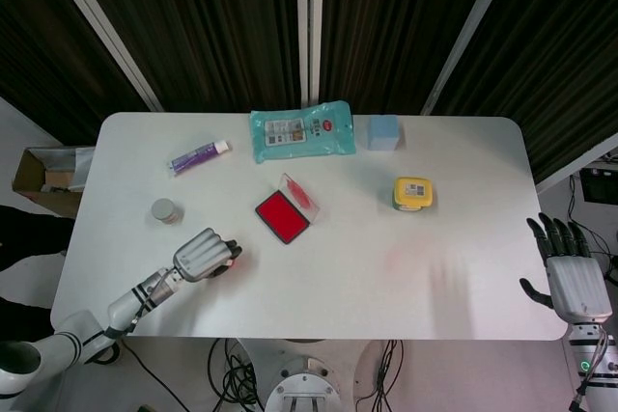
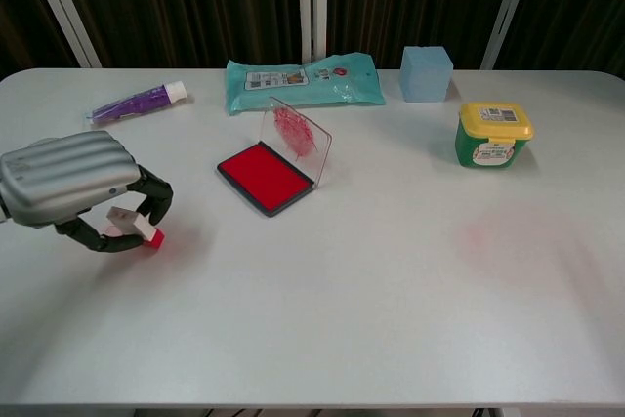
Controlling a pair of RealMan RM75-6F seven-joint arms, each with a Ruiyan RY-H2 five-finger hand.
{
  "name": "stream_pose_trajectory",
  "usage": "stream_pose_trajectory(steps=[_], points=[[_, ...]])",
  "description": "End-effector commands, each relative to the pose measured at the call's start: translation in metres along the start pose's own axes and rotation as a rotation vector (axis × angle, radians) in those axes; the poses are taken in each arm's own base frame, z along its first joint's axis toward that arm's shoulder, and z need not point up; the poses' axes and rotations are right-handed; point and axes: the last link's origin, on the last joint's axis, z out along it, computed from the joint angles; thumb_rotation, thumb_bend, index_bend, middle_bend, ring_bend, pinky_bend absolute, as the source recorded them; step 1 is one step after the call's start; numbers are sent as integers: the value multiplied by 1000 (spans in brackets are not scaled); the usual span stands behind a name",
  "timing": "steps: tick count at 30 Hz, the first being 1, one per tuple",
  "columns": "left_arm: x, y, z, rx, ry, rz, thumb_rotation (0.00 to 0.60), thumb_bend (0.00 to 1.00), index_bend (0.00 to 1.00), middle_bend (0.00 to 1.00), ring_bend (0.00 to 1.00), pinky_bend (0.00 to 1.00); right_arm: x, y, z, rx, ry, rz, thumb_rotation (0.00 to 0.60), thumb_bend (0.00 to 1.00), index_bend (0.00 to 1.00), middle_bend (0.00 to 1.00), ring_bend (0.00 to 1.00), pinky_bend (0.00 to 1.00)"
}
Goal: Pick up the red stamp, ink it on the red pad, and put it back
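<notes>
— Which step are you on?

— The pick-up, I'd judge. My left hand (image 2: 73, 190) is at the near left of the tabletop (image 2: 371, 319), fingers (image 2: 146, 204) curled around the stamp (image 2: 137, 225). It lies tilted in my grip, its red end low and close to the surface; whether it touches, I cannot tell.

— And your other hand?

— My right hand (image 1: 570, 272) hangs off the near right corner, fingers apart, holding nothing.

— What does the next move call for?

— Lifting the stamp free, turning its red face down, and carrying it right and farther out to the pad (image 2: 266, 176). The pad sits open near the middle, its clear lid (image 2: 298, 139) standing upright along the far right side, so I'd come in from the near left to avoid knocking it.

— What's the surface like?

— Plain white, with a faint pink smear at the right. A green tub (image 2: 494, 134) with a yellow lid stands beyond that; a small jar with a grey lid (image 1: 165, 210) sits at the left. Farthest back are a purple tube (image 2: 137, 102), a teal wipes pack (image 2: 301, 80) and a pale blue block (image 2: 427, 73). Behind hang dark curtains (image 1: 193, 16).
</notes>
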Motion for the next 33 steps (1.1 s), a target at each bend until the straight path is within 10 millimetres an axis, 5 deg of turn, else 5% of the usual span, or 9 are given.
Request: stream_pose_trajectory(steps=[1, 10, 17, 33], points=[[12, -4, 8, -5, 12, -23, 600, 411, 575, 597, 1000, 1000, 1, 0, 0, 0, 3, 0, 600, 117, 0, 0, 0, 0], [58, -5, 51, -23, 9, -173, 600, 433, 600, 622, 1000, 1000, 1, 1, -1, 0, 8, 10, 600, 117, 0, 0, 0, 0], [75, 0, 89, -16, 0, -307, 600, 451, 611, 632, 1000, 1000, 1, 6, -2, -12, 7, 14, 600, 117, 0, 0, 0, 0], [56, 11, 149, 6, 53, -395, 600, 466, 612, 635, 1000, 1000, 3, 9, -2, -29, 0, 10, 600, 118, 0, 0, 0, 0]])
